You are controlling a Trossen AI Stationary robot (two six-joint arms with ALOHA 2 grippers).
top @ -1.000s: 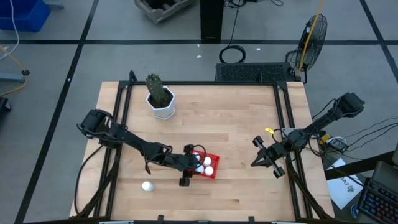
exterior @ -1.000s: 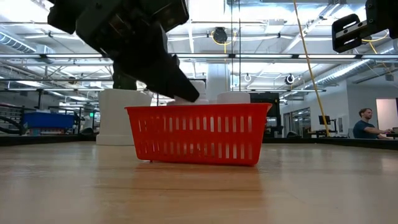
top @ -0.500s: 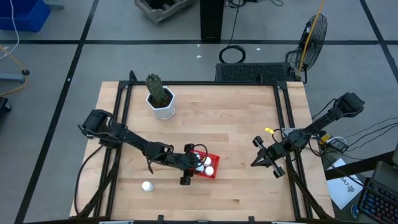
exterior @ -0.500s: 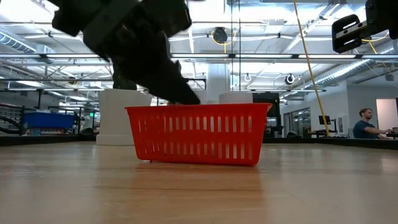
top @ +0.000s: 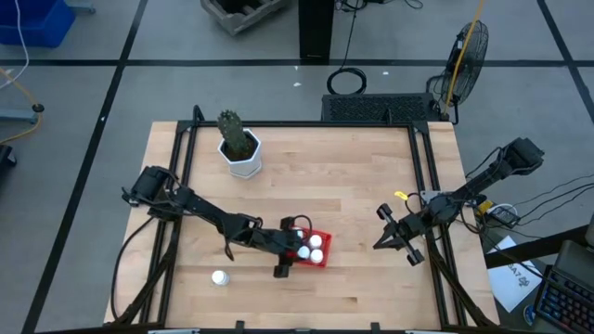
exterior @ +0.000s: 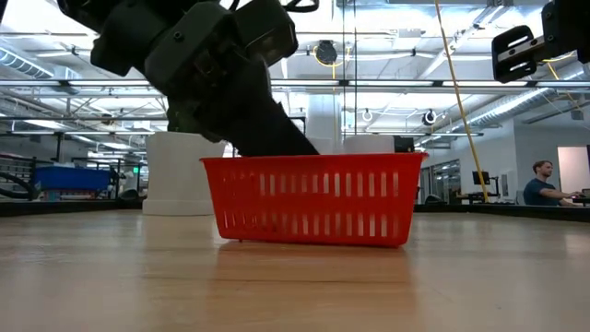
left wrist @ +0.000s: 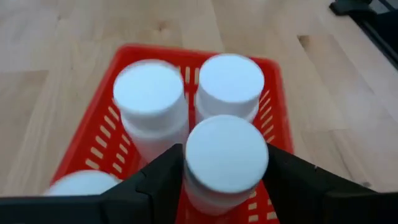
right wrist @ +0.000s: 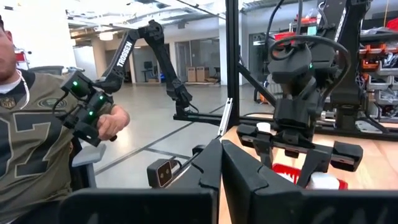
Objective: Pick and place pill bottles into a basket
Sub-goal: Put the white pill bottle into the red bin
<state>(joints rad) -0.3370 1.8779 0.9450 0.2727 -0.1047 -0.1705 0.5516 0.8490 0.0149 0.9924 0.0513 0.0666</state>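
The red basket (top: 323,247) stands near the table's middle front; it also shows in the low view (exterior: 313,198) and the left wrist view (left wrist: 186,51). Several white pill bottles stand upright in it (left wrist: 149,93) (left wrist: 230,78). My left gripper (top: 295,252) is over the basket's left part, part open around another white pill bottle (left wrist: 227,152). One pill bottle (top: 219,277) stands alone on the table near the front left. My right gripper (top: 394,239) waits at the table's right side, shut and empty. My left gripper has loosened its two fingers around the pill bottle, one on each opposite side at cap height (left wrist: 189,163). The fingers slant down from the table's left. The bottle stands upright inside the basket beside the others; whether its base rests on the basket floor is hidden.
A white hexagonal pot with a green cactus (top: 243,158) stands at the far left of the table. Black frame rails run along the table's left and right sides (top: 429,186). A person holding a controller (right wrist: 93,118) shows beyond the table in the right wrist view.
My left gripper has gone down and a little toward the table's right edge, bringing the pill bottle into the basket among the others. The basket has slid a short way toward the table's right edge.
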